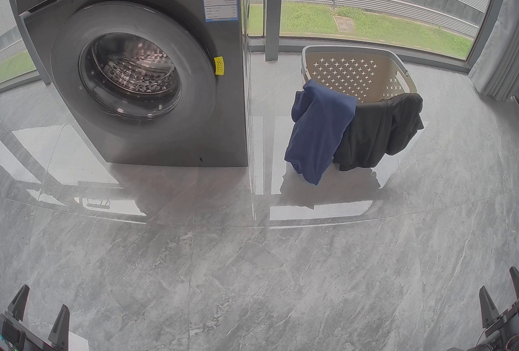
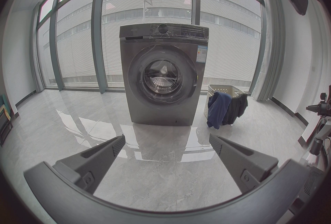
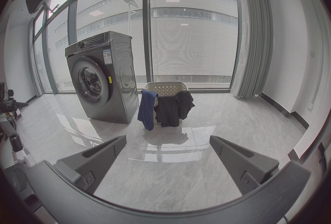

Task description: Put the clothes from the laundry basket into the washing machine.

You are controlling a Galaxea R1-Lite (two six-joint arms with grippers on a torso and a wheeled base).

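Clothes (image 1: pixel 319 130) over laundry basket (image 1: pixel 351 73) rim, far ahead of left tool (image 2: pixel 166 137) and right tool (image 3: pixel 168 138), fingers apart.

Left gripper (image 1: pixel 42 310): open wide, nothing held. It sits low and well apart from the washing machine (image 1: pixel 140 60), out in front of the door side. In the left wrist view its two dark, wedge-shaped fingers (image 2: pixel 100 155) point roughly level at the machine's front, one to each side of it.

Right gripper (image 1: pixel 498 290): also spread apart, with nothing between the tips. It sits low, on the same front side of the washing machine, well apart from it and off to the robot's right. Its fingers (image 3: pixel 241 162) point past the machine's right flank.
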